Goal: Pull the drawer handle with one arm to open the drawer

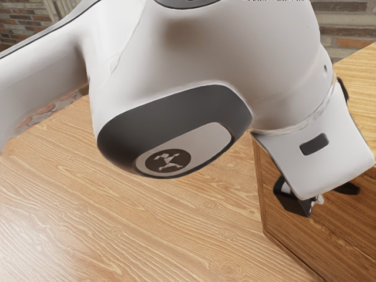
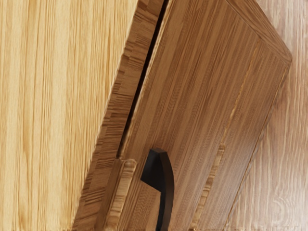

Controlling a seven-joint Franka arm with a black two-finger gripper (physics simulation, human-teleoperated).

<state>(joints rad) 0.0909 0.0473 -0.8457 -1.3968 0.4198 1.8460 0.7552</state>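
Hanging close to the front of the wooden cabinet (image 1: 305,247) at the exterior view's right, the gripper (image 1: 320,197) is largely hidden by the arm (image 1: 205,59); whether it grips anything cannot be told. The drawer front (image 2: 207,96) carries its black handle (image 2: 161,185) just under the hand.

No letters, nos. or brand words legible in either view. Only sign: small round dark badge (image 1: 171,161) w/ white stylised emblem, ext. view. It sits on the light-grey cap (image 1: 202,140) inside the dark oval recess of the arm joint (image 1: 205,53). Emblem is a shape, not readable as text.
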